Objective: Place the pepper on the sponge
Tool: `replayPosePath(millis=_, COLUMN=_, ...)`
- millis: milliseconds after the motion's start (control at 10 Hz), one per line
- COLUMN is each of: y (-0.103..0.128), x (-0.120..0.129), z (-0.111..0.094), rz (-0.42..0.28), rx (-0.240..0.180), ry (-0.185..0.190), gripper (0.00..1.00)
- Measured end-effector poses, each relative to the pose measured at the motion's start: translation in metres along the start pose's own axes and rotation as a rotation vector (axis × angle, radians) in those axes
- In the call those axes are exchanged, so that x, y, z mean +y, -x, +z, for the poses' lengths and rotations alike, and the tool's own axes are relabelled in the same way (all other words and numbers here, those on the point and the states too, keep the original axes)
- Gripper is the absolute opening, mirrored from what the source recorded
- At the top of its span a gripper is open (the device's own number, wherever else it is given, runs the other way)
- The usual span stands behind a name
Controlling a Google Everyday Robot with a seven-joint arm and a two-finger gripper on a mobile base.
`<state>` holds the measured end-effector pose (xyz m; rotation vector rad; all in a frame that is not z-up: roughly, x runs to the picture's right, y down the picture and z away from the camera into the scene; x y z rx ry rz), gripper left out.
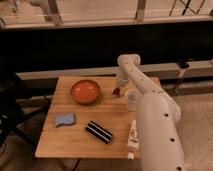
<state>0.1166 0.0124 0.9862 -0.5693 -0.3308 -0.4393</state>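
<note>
The pepper (116, 91) is a small dark red-brown thing held in my shut gripper just above the wooden table (60, 142), just right of the orange-red bowl. My gripper (120, 81) hangs from the bent arm, shut on the pepper. The sponge (65, 119), a flat light blue-grey pad, lies near the table's left front, well away from the gripper.
A round orange-red bowl (85, 91) sits at the table's back left. A black block with white stripes (98, 131) lies at the front, right of the sponge. My white arm (152, 125) covers the table's right side. A dark wall and ledge run behind.
</note>
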Motion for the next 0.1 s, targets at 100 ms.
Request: replayPosePath(millis=100, y=0.0008, x=0.0019, z=-0.0061, rz=-0.011, rx=-0.004, ry=-0.032, gripper=0.00)
